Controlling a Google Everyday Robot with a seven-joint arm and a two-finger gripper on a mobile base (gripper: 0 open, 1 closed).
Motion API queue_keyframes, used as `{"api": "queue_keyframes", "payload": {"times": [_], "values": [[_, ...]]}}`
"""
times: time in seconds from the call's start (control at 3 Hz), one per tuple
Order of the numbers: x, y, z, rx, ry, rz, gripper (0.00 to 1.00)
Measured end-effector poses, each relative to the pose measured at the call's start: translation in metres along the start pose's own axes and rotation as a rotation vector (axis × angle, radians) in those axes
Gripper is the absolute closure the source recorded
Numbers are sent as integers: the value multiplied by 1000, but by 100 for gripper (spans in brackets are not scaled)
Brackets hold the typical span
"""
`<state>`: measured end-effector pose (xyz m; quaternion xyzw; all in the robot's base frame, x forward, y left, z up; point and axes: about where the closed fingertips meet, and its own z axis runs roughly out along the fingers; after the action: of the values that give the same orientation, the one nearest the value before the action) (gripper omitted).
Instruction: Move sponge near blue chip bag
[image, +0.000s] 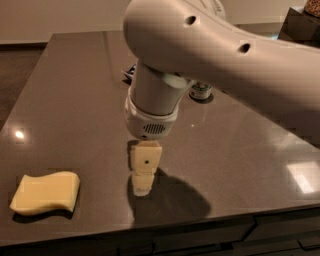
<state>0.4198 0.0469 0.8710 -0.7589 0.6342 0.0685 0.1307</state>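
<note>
Left of the gripper and slightly nearer than it, well apart from it: the sponge, lying flat on the table with nothing touching it. Next, the gripper itself, hanging tip-down close over the tabletop, seen edge-on. Cannot tell whether the jaws stand wide or narrow; holding nothing of the task in any case, since the sponge lies clear of it.

Above the gripper, the thick pale arm, covering much of the far tabletop. Behind the gripper and to its right, a can, mostly hidden by the arm. Behind the gripper and slightly to its left, only a sliver of the blue chip bag, peeping out at the arm's edge, the rest covered.

Step in hand, as a judgement: reaching toward the sponge, with no grasp made yet. No part of the carry done either, with the sponge left of the gripper and the bag behind it.

Next move calls for:
- Travelling left until centred over the sponge.
- Having the jaws wide enough to span its narrow side.
- Coming down to straddle it and closing gently, soft foam likely to squash.
- Lifting clear, then carrying it back past the present gripper spot.
- Setting it down just beside the bag without nudging bag or can.
</note>
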Motion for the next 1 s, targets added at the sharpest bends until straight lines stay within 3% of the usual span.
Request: {"api": "queue_keyframes", "payload": {"times": [0.33,1.0], "values": [[-33,12,18,-17,-39,-15,0],[-74,22,46,-61,-70,-50,0]]}}
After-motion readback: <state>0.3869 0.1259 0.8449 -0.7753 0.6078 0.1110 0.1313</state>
